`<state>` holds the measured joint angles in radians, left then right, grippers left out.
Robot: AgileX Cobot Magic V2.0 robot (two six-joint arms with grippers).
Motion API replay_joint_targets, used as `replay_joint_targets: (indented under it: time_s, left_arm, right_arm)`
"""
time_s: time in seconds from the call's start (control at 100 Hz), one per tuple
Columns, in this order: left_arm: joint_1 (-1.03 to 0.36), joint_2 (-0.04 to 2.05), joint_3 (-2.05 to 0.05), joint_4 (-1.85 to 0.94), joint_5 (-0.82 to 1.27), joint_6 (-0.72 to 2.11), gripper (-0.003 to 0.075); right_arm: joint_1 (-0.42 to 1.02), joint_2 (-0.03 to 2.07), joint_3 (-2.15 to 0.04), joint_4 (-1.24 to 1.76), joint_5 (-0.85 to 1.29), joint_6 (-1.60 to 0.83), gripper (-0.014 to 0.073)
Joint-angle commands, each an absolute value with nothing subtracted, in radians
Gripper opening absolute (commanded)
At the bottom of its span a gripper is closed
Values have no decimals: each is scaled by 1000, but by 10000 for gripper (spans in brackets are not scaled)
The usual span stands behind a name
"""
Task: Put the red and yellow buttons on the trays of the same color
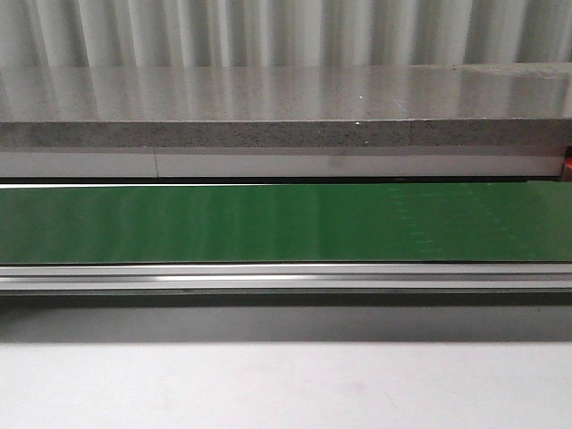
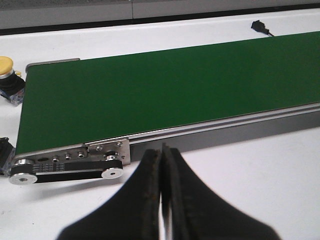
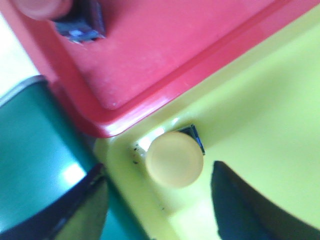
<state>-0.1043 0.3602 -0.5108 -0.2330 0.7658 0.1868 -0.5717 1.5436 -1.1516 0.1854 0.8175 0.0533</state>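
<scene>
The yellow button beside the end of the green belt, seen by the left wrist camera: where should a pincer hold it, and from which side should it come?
Probably from above, closing on the dark body under the yellow button's domed cap: the button stands upright on the white table, and the rounded cap may slip. The belt lies close on one side.

No legible text, labels or nos. anywhere in any view.

Green conveyor belt [image 1: 286,223] on white tabletop [image 1: 286,384]; red tray [image 3: 165,55] beside yellow tray [image 3: 260,115] holding yellow button [image 3: 174,158]; red-capped button [image 3: 42,7]; black tool fingers [image 3: 240,210].
</scene>
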Motion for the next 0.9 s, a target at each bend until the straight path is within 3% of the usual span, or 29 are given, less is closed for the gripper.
replay_joint_targets:
  time_s: [0.0, 0.2, 0.36, 0.63, 0.89]
  left_arm:
    - [-112, 367, -535, -256, 697, 183, -20]
    - [-112, 367, -535, -256, 697, 183, -20]
    - [-112, 367, -535, -256, 697, 183, -20]
    - [-112, 367, -535, -256, 697, 183, -20]
    - [-112, 367, -535, -256, 697, 183, -20]
  right_arm:
    - [-540, 1435, -1177, 187, 825, 35, 333]
    - [-400, 1322, -1177, 187, 861, 0, 62]
    - [-267, 1257, -1177, 187, 875, -28, -60]
    - [-64, 1134, -1150, 187, 858, -87, -67]
    - [63, 919, -931, 188, 757, -131, -67]
